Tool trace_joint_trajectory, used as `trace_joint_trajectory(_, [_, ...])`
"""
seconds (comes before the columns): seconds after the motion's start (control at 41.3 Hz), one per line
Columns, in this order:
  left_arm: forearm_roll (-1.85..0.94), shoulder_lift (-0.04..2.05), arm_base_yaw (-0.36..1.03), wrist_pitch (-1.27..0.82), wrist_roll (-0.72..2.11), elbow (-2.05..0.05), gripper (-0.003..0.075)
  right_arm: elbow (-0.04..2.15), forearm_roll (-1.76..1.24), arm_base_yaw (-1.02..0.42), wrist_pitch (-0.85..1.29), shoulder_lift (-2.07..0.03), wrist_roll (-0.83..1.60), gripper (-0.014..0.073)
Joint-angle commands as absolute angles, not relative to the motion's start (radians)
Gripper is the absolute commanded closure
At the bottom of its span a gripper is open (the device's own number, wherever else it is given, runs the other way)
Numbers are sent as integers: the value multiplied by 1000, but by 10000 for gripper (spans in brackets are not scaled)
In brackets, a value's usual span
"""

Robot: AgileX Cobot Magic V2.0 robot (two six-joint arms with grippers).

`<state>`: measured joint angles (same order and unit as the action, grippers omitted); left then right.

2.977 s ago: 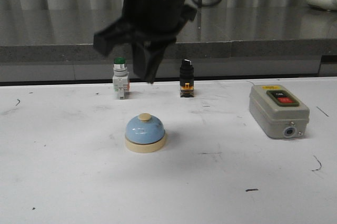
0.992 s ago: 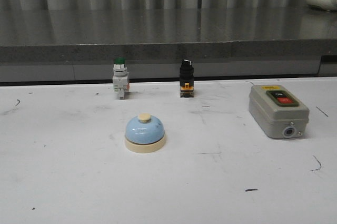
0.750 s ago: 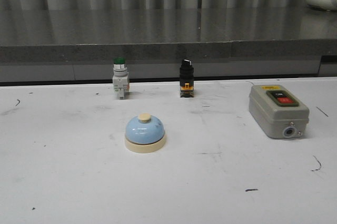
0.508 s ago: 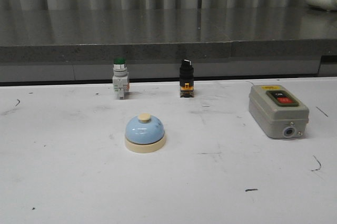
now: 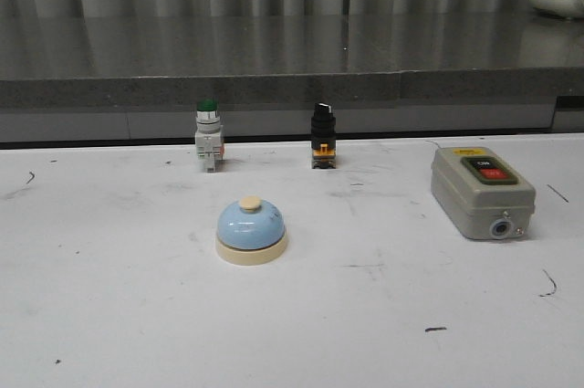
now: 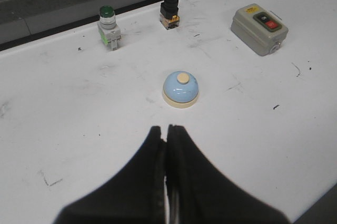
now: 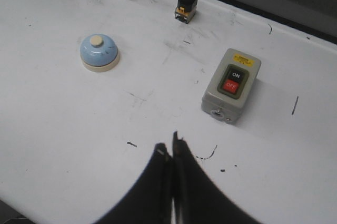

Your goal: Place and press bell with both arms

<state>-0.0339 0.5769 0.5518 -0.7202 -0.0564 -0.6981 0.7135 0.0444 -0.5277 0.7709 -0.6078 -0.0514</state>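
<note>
The light-blue bell with a cream base and cream button stands upright on the white table, left of centre. It also shows in the left wrist view and in the right wrist view. My left gripper is shut and empty, held high above the table on the near side of the bell. My right gripper is shut and empty, high above the table, nearer the grey switch box than the bell. Neither arm shows in the front view.
A grey ON/OFF switch box sits at the right. A green-capped push button and a black selector switch stand along the table's far edge, before a dark ledge.
Three seconds ago a black gripper hung above the bell in the front view; it has withdrawn out of that view. Over the last second my left gripper has shut; nothing on the table has moved.
</note>
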Motion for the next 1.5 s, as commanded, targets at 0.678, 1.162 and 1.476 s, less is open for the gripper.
trace_joint_trajectory(0.678, [-7,99,33,-47,-58,-64,740,737,53,-519,706,-610,-52,662])
trace_joint_trajectory(1.162, [-7,-23,13,23,-58,30,740,737,53,-519,708,-610,-52,662])
trace_joint_trajectory(1.476, [-7,-21,13,23,-58,30,740,737,53,-519,708,-610,-52,662])
